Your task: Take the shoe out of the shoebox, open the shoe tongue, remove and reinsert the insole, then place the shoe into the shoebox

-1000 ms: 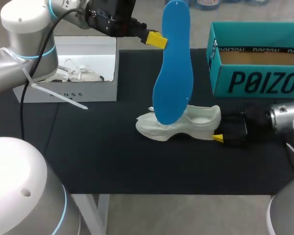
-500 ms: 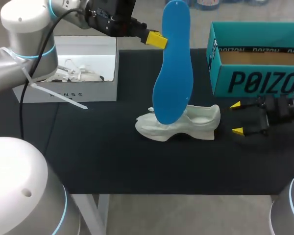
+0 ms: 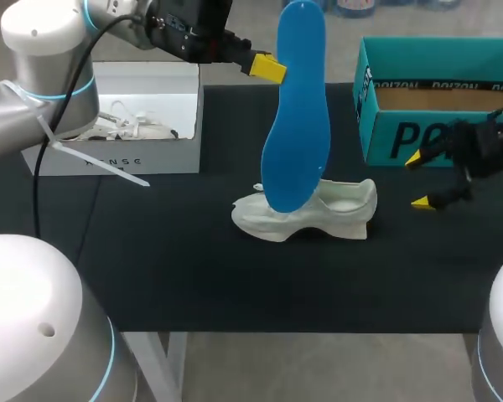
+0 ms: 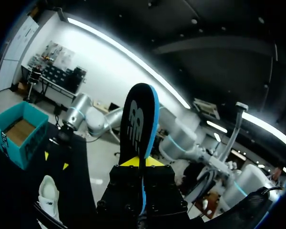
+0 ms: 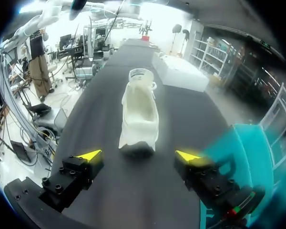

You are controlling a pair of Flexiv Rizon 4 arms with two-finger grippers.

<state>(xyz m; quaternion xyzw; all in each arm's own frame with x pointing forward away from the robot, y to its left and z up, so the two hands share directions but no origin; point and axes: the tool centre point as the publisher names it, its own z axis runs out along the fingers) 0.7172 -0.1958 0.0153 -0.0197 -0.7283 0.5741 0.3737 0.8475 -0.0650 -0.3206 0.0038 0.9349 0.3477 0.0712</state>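
Blue insole [image 3: 295, 109] stands upright, clamped in the left jaws above the white shoe [image 3: 306, 213], which lies on the black counter [image 3: 176, 251]. Right jaws wide apart, empty, beside teal shoebox [image 3: 386, 142].

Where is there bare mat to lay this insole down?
Bare mat runs along the near edge in front of the shoe, and between shoe and white box. Crowded: between shoe and teal shoebox, where the open right gripper hangs.

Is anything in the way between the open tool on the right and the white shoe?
No, nothing visible. Only bare black table lies between the right tool and the heel of the shoe.
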